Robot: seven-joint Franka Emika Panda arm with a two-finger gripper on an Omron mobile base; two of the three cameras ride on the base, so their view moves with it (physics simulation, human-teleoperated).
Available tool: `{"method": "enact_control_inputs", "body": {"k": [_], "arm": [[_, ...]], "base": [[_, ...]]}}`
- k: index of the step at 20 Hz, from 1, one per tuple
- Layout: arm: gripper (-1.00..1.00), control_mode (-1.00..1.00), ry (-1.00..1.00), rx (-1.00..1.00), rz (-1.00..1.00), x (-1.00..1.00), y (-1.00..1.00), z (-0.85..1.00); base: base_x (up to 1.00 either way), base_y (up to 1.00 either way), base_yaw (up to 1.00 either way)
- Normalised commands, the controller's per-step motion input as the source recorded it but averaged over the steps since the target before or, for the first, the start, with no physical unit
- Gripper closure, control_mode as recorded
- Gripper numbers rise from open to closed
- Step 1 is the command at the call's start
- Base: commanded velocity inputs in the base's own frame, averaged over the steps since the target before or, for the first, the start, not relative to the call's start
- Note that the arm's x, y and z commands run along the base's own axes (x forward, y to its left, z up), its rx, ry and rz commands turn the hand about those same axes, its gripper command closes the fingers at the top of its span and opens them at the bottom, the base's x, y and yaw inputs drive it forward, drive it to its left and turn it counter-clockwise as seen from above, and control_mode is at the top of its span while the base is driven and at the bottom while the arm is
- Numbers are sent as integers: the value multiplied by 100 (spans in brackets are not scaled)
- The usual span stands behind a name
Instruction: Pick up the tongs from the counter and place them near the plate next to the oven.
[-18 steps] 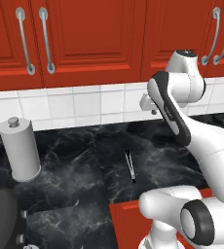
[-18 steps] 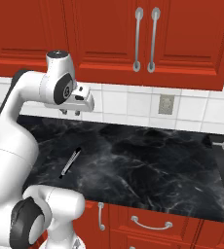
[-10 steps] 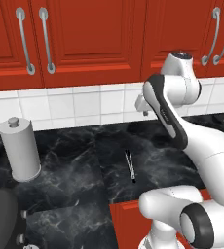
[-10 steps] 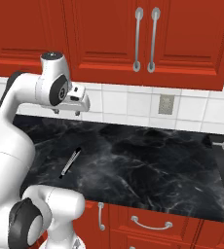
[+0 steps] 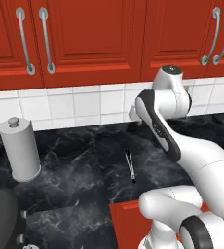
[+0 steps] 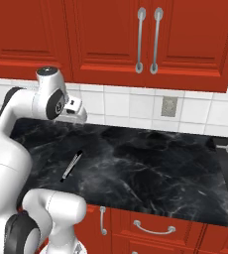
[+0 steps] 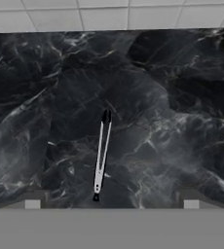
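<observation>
- The tongs [image 5: 130,166] [image 6: 71,165] [image 7: 102,154] are lying flat on the counter [image 5: 84,165] [image 6: 155,168] [image 7: 172,97], in its middle depth between the front edge and the tiled wall.
- In the hand view, the tongs are running nearly straight up and down, slim and closed, with a dark tip at each end.
- The gripper [image 7: 111,202] is hanging well above the tongs and is not touching them; its two finger tips [image 7: 32,200] are showing wide apart at the bottom corners of the hand view, with nothing between them.
- In the right base view, the hand end of the arm is sitting high by the backsplash, above and behind the tongs; the jaws themselves are not discernible there.
- In the left base view, the arm's upper link is covering most of the hand, so only a small part of the gripper can be made out in that view.
- A grey paper towel roll on a knobbed holder is standing upright on the counter at the left, well apart from the tongs.
- A wall socket [image 6: 169,106] is sitting in the white tiles [image 6: 136,106] behind the counter.
- Red wall cabinets [image 5: 84,34] [image 6: 136,39] with steel bar handles are hanging above the tiles.
- Red drawers [image 6: 155,230] with steel handles are sitting under the counter.
</observation>
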Motion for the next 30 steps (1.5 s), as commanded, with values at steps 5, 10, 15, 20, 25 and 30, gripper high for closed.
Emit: {"method": "enact_control_inputs", "body": {"k": [5,10,15,20,25,30], "arm": [[-100,-100,0,-3,-10,0,15,-48],[-100,-100,0,-1,-8,0,14,-54],[-100,-100,0,0,-8,0,18,-58],[-100,-100,1,-1,-4,2,24,-57],[-100,-100,4,0,-2,12,11,-55],[-100,-100,6,-2,0,16,1,-50]], "base": [[0,0,0],[0,0,0],[0,0,0],[0,0,0],[0,0,0],[0,0,0]]}}
